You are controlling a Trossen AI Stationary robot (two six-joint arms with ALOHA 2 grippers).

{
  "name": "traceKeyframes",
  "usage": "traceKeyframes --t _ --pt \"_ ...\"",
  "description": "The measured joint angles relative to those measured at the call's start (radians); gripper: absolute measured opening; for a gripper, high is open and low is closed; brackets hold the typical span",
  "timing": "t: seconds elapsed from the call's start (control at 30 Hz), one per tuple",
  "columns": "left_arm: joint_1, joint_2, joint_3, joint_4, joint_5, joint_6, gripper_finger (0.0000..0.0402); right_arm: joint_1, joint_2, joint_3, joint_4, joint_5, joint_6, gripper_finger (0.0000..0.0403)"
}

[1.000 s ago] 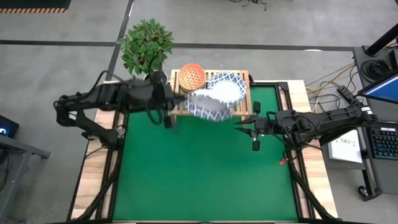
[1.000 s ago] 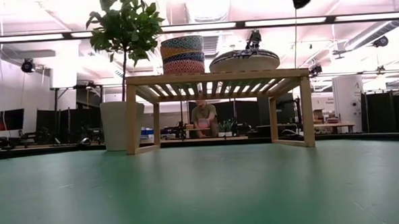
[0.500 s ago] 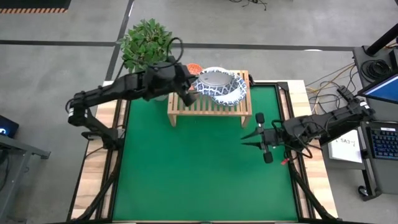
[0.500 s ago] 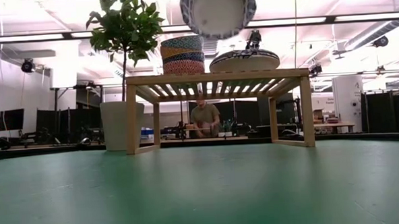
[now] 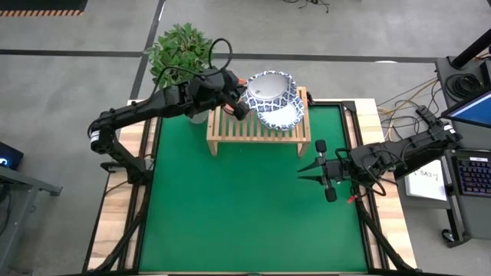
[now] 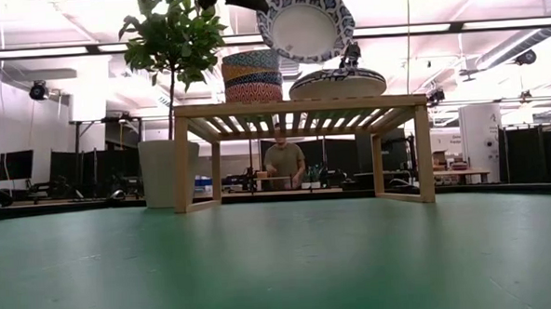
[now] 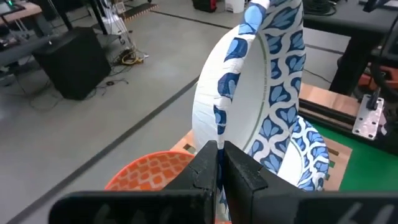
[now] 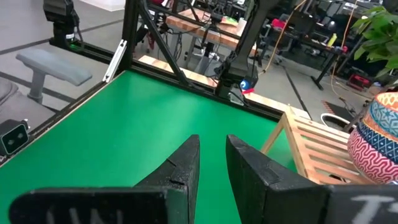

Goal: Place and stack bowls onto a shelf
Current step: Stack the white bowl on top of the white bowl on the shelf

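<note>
My left gripper (image 5: 241, 102) is shut on a wide white bowl with a blue-patterned rim (image 5: 270, 90), held up over the light-wood shelf (image 5: 257, 132). Below it a stack of wide blue-rimmed bowls (image 6: 338, 82) rests on the right half of the slatted top. A stack of smaller coloured bowls (image 6: 252, 76) stands on the left half, and my left arm hides it in the high view. My right gripper (image 5: 308, 172) hovers over the green mat near the table's right side, narrowly open, with nothing between its fingers (image 8: 186, 165). My left gripper pinches the held bowl's rim (image 7: 219, 132) between its two fingers, at the part of the rim nearest the wrist. The fingers come from the table's left, slanting a little downward. The bowl stands steeply tilted, almost on edge, lifted clear of the stacked bowls (image 6: 305, 23).
A leafy plant in a white pot (image 5: 180, 54) stands off the shelf's far left corner. The green mat (image 5: 245, 207) lies bare in front of the shelf. Beyond the table, a person (image 6: 280, 162) shows under the shelf in the low view.
My left gripper has swung toward the table's right and far edges, carrying the bowl from the shelf's front to above the wide stack. The bowl has tipped up steeper and come down a little. My right gripper has drawn back slightly toward the near edge, then kept still.
</note>
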Motion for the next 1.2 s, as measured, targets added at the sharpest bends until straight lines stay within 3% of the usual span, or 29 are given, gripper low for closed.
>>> traceKeyframes --t 0.13,0.3,0.73,0.9,1.07,1.2 --pt "0.0 0.01 0.0 -0.002 0.005 -0.034 0.0004 -0.001 0.0 0.0 0.0 0.0 0.0 0.0068" --pt "0.0 0.015 0.0 -0.002 0.086 -0.089 0.002 -0.001 0.0 0.0 0.0 0.0 0.001 0.0068" --pt "0.0 0.015 0.0 0.014 0.084 -0.09 0.0029 0.0 0.0 0.0 0.0 0.0 0.0 0.0068" --pt "-0.004 0.01 0.0 0.005 0.084 -0.03 0.0029 -0.001 0.002 0.0 0.018 0.001 0.006 0.0068" --pt "-0.032 -0.033 0.0 -0.097 0.128 0.046 0.0029 -0.001 0.033 0.0 0.151 0.006 0.045 0.0068" --pt "-0.069 -0.089 -0.005 -0.215 0.211 0.133 0.0027 -0.001 0.081 0.006 0.221 0.125 0.131 0.0068"
